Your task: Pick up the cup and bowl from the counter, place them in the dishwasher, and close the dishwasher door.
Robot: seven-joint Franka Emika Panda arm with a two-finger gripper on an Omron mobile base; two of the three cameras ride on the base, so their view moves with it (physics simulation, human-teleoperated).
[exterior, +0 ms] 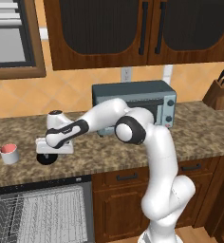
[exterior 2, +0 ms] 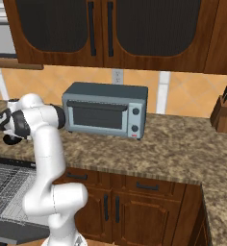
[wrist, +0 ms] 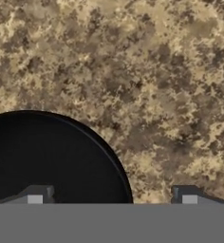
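Note:
The black bowl (exterior: pixel 42 160) sits on the speckled counter (exterior: pixel 199 128), directly under my gripper (exterior: pixel 51 154). In the hand view the bowl (wrist: pixel 52 161) fills the lower left. My gripper (wrist: pixel 112 198) is open. One fingertip (wrist: pixel 35 197) is over the bowl's inside and the other is over bare counter (wrist: pixel 147 71), so the rim lies between them. The grey cup (exterior: pixel 9 153) with its pinkish-red inside stands upright to the bowl's left. Below the counter the dishwasher (exterior: pixel 42 211) is open, with white wire racks showing. Its door (exterior 2: pixel 19 233) is folded down.
A grey-blue toaster oven (exterior: pixel 133 107) stands at the back of the counter, behind my arm. A knife block (exterior: pixel 220 92) is at the far right. Brown drawers and cabinet doors (exterior: pixel 126 199) run under the counter to the right of the dishwasher, and wall cabinets (exterior: pixel 133 28) hang above.

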